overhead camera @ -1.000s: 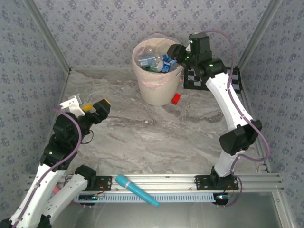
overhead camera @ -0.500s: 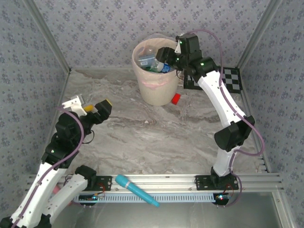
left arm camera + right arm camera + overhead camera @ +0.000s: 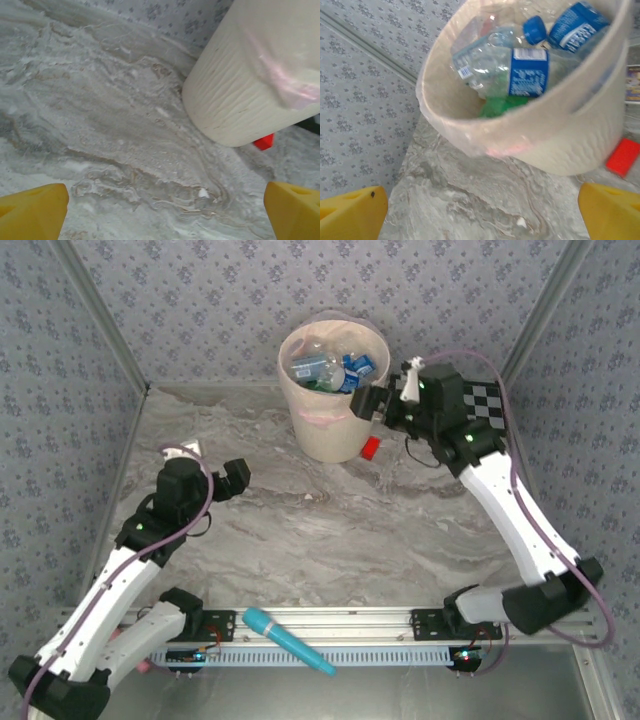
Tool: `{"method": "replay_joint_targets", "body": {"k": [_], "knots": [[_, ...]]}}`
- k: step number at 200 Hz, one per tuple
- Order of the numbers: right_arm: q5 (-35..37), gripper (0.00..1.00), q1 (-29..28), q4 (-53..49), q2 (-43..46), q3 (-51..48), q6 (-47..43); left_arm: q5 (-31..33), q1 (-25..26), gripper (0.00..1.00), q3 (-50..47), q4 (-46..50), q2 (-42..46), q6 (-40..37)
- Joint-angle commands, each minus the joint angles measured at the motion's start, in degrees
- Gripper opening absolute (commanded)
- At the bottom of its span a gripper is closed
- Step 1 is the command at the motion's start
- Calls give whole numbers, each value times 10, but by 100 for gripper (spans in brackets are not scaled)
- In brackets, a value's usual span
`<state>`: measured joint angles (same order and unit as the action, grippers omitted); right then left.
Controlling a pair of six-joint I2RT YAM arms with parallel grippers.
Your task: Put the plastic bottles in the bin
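The bin (image 3: 328, 435) stands at the far side of the table (image 3: 400, 530). The plastic bottles (image 3: 334, 368) lie piled inside it, clear ones with blue labels on top and a bit of green underneath. The right gripper (image 3: 373, 404) hangs just beside the bin's rim, its jaws spread wide with nothing between them. The left gripper (image 3: 236, 478) hovers over the table well apart from the bin, also spread wide and empty. A small red block (image 3: 370, 448) sits just beside the bin's base. A blue wand (image 3: 290, 640) lies across the near rail.
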<state>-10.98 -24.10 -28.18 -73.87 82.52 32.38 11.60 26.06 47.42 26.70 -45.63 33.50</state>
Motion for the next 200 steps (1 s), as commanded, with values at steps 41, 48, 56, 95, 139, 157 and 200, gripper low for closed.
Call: {"method": "replay_joint_targets", "body": {"k": [41, 48, 56, 95, 139, 157, 200], "knots": [[170, 100, 39, 81, 183, -292, -128, 110, -5, 100, -66, -90, -37, -55], [200, 100, 46, 100, 201, -329, -134, 123, -12, 100, -75, -109, -40, -66], [234, 100, 55, 123, 220, -366, -141, 136, -23, 100, -79, -117, -46, -74], [351, 100, 93, 306, 249, -532, -226, 161, -97, 100, -83, -177, -139, -163], [383, 100, 162, 473, 158, -602, -287, 196, -165, 100, -144, -333, -248, -237], [395, 99, 176, 539, 103, -615, -295, 171, -196, 100, -170, -404, -276, -249], [331, 99, 204, 730, -27, -640, -330, 86, -225, 100, -217, -615, -339, -300]]}}
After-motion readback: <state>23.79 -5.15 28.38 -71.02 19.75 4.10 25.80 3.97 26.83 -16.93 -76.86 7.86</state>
